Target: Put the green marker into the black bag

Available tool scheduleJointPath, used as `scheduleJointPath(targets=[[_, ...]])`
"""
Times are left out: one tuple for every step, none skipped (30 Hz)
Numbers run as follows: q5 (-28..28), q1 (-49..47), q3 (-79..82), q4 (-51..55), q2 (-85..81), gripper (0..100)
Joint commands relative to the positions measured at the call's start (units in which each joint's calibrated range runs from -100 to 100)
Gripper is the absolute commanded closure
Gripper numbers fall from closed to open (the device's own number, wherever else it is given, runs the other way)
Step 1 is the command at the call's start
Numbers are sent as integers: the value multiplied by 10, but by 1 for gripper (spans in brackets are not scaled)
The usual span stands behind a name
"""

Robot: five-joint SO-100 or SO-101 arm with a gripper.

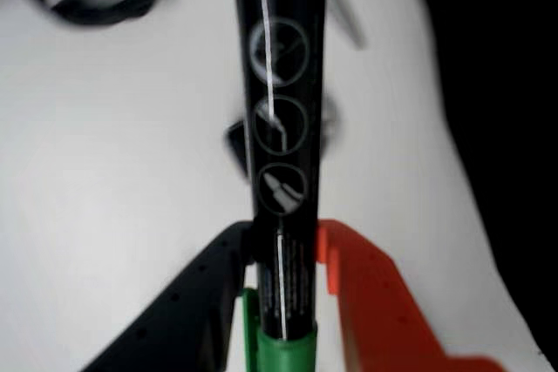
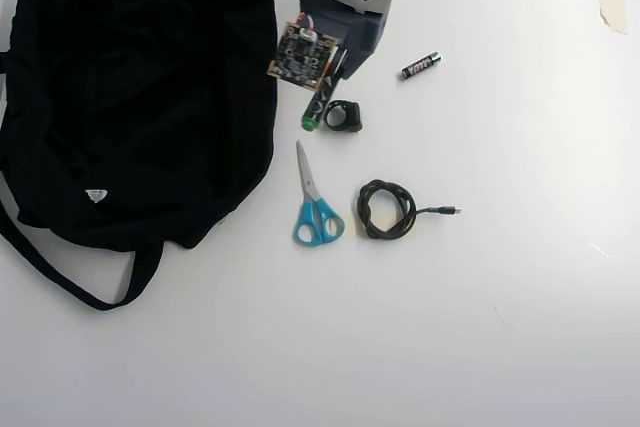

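Note:
The green marker (image 1: 281, 128) has a black barrel with white print and green ends. My gripper (image 1: 283, 237) is shut on it, with the black finger (image 1: 209, 276) on the left and the orange finger (image 1: 357, 276) on the right of the wrist view. The table below looks blurred, so the marker seems to be held off it. In the overhead view the gripper (image 2: 326, 72) holds the marker (image 2: 319, 102) with its green end pointing down-left, just right of the black bag (image 2: 130, 97). The bag fills the left of that view and shows as a dark edge in the wrist view (image 1: 506, 128).
In the overhead view a small black ring-shaped object (image 2: 343, 115) lies beside the marker's end. Blue-handled scissors (image 2: 315, 202) and a coiled black cable (image 2: 386, 209) lie below it. A small battery (image 2: 421, 66) lies right of the arm. The bag's strap (image 2: 70, 277) loops at lower left.

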Motion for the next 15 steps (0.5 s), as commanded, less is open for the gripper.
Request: scheduleJointPath(targets=[[4, 62, -21, -8, -12, 98], [4, 79, -21, -8, -11, 98], [4, 94, -21, -8, -11, 98], [4, 110, -20, -9, -11, 98], [4, 126, -20, -12, -11, 98], [4, 141, -19, -17, -10, 98], [4, 156, -16, -23, -9, 98], [4, 171, -8, -34, -9, 98], [4, 187, 3, -47, -9, 98], [4, 201, 15, -62, -9, 98], [4, 215, 31, -78, -9, 98], [4, 229, 47, -97, -9, 98], [5, 241, 62, -114, -9, 98], [12, 260, 88, -140, -9, 98], [17, 269, 102, -153, -9, 98]])
